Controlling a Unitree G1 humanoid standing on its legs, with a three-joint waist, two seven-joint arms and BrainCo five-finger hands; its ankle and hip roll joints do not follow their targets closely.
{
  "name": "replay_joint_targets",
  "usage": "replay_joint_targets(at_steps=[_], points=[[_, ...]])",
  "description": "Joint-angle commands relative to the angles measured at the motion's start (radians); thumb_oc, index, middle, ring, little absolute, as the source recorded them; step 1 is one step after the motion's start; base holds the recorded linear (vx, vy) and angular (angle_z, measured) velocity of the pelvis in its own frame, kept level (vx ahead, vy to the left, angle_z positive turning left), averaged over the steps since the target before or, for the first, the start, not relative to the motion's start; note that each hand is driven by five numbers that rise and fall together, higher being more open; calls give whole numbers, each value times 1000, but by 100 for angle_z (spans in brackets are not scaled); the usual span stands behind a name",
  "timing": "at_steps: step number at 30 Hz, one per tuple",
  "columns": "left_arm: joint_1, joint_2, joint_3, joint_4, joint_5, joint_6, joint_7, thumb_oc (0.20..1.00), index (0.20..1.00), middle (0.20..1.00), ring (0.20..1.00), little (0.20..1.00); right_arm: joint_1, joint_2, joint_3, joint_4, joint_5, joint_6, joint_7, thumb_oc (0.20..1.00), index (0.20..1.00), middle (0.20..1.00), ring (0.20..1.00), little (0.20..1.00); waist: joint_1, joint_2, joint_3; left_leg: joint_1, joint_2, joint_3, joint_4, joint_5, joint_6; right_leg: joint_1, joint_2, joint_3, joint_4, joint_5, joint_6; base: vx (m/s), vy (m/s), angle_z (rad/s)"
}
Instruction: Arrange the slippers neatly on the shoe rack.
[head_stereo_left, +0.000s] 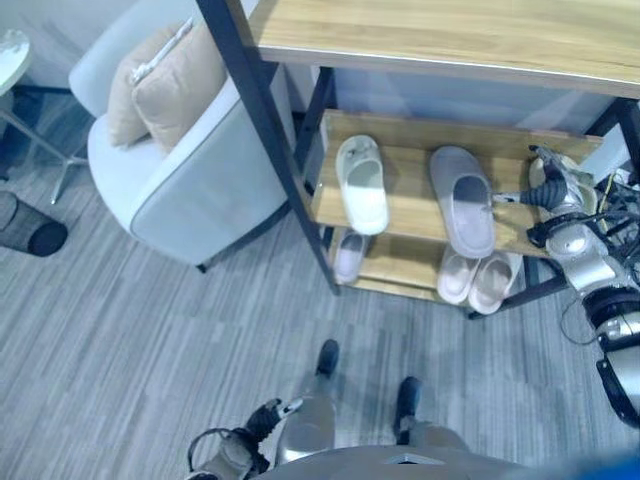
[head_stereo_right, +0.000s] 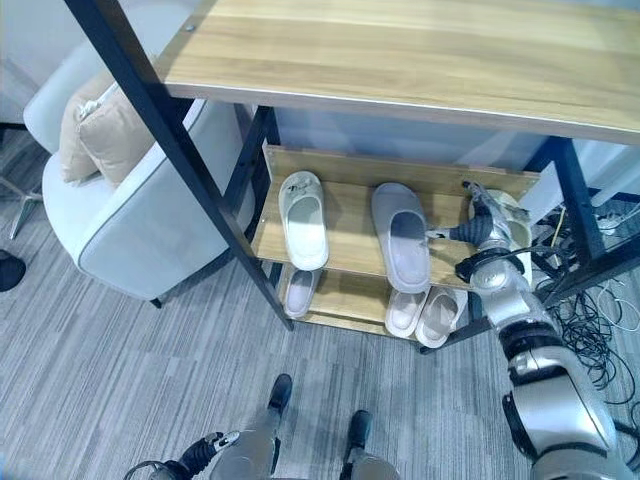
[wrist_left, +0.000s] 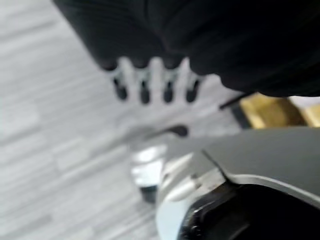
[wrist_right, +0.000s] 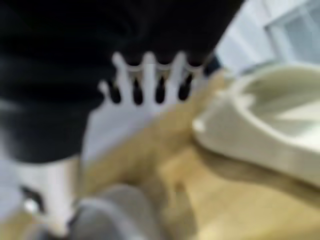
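Several slippers (head_stereo_right: 303, 218) on rack (head_stereo_right: 350, 250), armchair (head_stereo_right: 130, 220) beside

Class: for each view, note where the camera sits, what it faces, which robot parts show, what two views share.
Left eye view: on the head, looking down at the shoe rack; right robot hand at shelf's end.
Right eye view: beside it, same scene.
Left wrist view: along the open left robot hand, at floor.
Right wrist view: along the open right robot hand, at the shelf.
Shared: grey slipper, eye and right wrist views.
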Motion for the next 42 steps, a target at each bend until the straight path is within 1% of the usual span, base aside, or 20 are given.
replay_joint_targets(at_steps=[1, 12, 17, 18, 19, 21, 23, 24, 27, 28, 29, 30, 33, 34, 35, 36, 37, 38, 39, 42], points=[[-51, 16, -74, 33, -22, -1, 2, 1000, 1000, 1000, 1000, 1000, -106, -81, 30, -44, 53, -21, -7, 1000, 1000, 1000, 1000, 1000, 35, -43, 86, 61, -36, -17, 48, -154, 43, -32, -127, 31, 127, -104, 99, 14, 35, 11], [-72, 14, -83, 35, -45, -3, 16, 1000, 1000, 1000, 1000, 1000, -154, -61, 58, 23, 117, -27, 1, 1000, 1000, 1000, 1000, 1000, 53, -41, 112, 11, -55, -39, 66, -151, 42, -49, -134, 9, 122, -104, 103, 1, 18, 7], [-82, 15, -91, 30, -49, -1, 29, 1000, 1000, 1000, 1000, 1000, -174, -45, 44, 84, 143, -25, -30, 1000, 1000, 1000, 1000, 1000, 66, -38, 116, -6, -65, -48, 68, -147, 40, -50, -141, -8, 114, -99, 107, -7, 27, 12], [-86, 15, -93, 31, -49, -2, 31, 1000, 1000, 1000, 1000, 1000, -175, -40, 34, 95, 156, -27, -36, 476, 476, 476, 476, 476, 68, -37, 119, -12, -68, -49, 70, -146, 38, -49, -143, -12, 112, -98, 107, -13, 10, 5], [-92, 15, -93, 30, -52, 0, 32, 1000, 1000, 1000, 1000, 1000, -177, -37, 24, 98, 171, -28, -45, 200, 200, 200, 200, 200, 71, -37, 120, -16, -71, -52, 70, -144, 37, -49, -144, -17, 108, -96, 108, -9, 30, 4], [-98, 9, -91, 26, -58, -2, 39, 1000, 1000, 1000, 1000, 1000, -152, -36, 1, 70, 170, -31, -64, 200, 200, 200, 200, 200, 72, -35, 120, -21, -76, -57, 64, -142, 35, -47, -148, -30, 104, -93, 110, -1, 38, 15], [-99, 3, -84, 20, -59, -2, 50, 1000, 1000, 1000, 1000, 1000, -97, -23, -49, -36, 138, -29, -116, 200, 200, 200, 200, 200, 69, -35, 123, -23, -78, -56, 62, -143, 36, -45, -152, -33, 100, -92, 112, -5, 43, 26], [-104, -12, -70, 24, -51, -1, 54, 1000, 1000, 1000, 1000, 1000, 7, -6, -127, -140, 94, -40, -163, 200, 200, 200, 200, 200, 59, -32, 128, -25, -82, -57, 65, -147, 39, -45, -154, -34, 102, -95, 113, -4, 19, 15], [-104, -19, -54, 30, -44, 0, 57, 1000, 1000, 1000, 1000, 1000, 92, 7, -186, -237, 84, -67, -185, 200, 200, 200, 200, 200, 51, -33, 129, -25, -84, -56, 65, -149, 42, -46, -156, -34, 104, -95, 115, 2, 19, 10], [-104, -33, -29, 37, -31, 4, 65, 1000, 1000, 1000, 1000, 1000, 196, 30, -250, -436, 36, -101, -212, 200, 200, 200, 200, 200, 32, -33, 135, -24, -82, -52, 64, -152, 44, -49, -157, -30, 106, -95, 116, 1, 13, 4], [-101, -30, -35, 38, -30, 3, 66, 1000, 1000, 1000, 1000, 1000, 217, 35, -264, -458, 29, -92, -210, 200, 200, 200, 200, 200, 37, -35, 132, -24, -82, -52, 64, -152, 44, -49, -157, -30, 107, -95, 116, 12, 15, 8], [-104, -41, -5, 39, -22, 2, 66, 1000, 1000, 1000, 1000, 1000, 322, 49, -330, -630, -30, -129, -217, 200, 200, 200, 200, 200, 14, -39, 136, -23, -80, -45, 64, -156, 46, -53, -158, -23, 108, -95, 117, 13, 14, 4], [-94, -51, 27, 41, -16, -2, 65, 1000, 1000, 1000, 1000, 1000, 544, 109, -422, -917, -121, -153, -169, 200, 200, 200, 200, 200, -21, -52, 135, -13, -74, -31, 67, -164, 49, -56, -157, -8, 111, -93, 121, 1, 4, -2], [-94, -51, 26, 41, -16, -2, 65, 1000, 1000, 1000, 1000, 1000, 547, 110, -423, -920, -122, -151, -168, 200, 200, 200, 200, 200, -19, -53, 134, -13, -74, -30, 67, -164, 49, -56, -157, -8, 111, -93, 121, 0, 9, -5], [-96, -58, 53, 47, -22, -1, 65, 1000, 1000, 1000, 1000, 1000, 630, 140, -430, -979, -125, -170, -137, 200, 200, 200, 200, 200, -45, -59, 136, -7, -69, -20, 68, -167, 49, -60, -156, 0, 113, -91, 123, 1, 5, -10], [-93, -57, 51, 47, -22, -1, 65, 1000, 1000, 1000, 1000, 1000, 639, 143, -434, -989, -125, -167, -134, 200, 200, 200, 200, 200, -42, -60, 133, -6, -69, -19, 68, -168, 49, -60, -156, 1, 113, -92, 123, -1, 7, -14], [-90, -58, 68, 45, -32, -4, 69, 1000, 1000, 1000, 1000, 1000, 704, 163, -428, -1025, -130, -176, -111, 200, 200, 200, 200, 200, -64, -67, 134, -1, -65, -13, 68, -170, 49, -63, -154, 11, 115, -91, 123, 0, 2, -16], [-87, -57, 67, 44, -32, -4, 70, 1000, 1000, 1000, 1000, 1000, 710, 165, -430, -1030, -130, -174, -108, 200, 200, 200, 200, 200, -62, -69, 132, 0, -65, -12, 67, -170, 49, -63, -154, 12, 115, -91, 123, -12, 5, -17], [-84, -56, 83, 43, -46, -8, 75, 1000, 1000, 1000, 1000, 1000, 761, 175, -411, -1048, -129, -180, -86, 200, 200, 200, 200, 200, -81, -76, 134, 6, -59, -1, 68, -172, 48, -66, -153, 23, 116, -88, 123, -12, 17, -21], [-84, -48, 98, 32, -70, -13, 80, 1000, 1000, 1000, 1000, 1000, 809, 164, -347, -1028, -131, -172, -34, 200, 200, 200, 200, 200, -100, -87, 139, 9, -54, 17, 74, -174, 48, -76, -150, 42, 123, -84, 124, -28, 12, -25]])
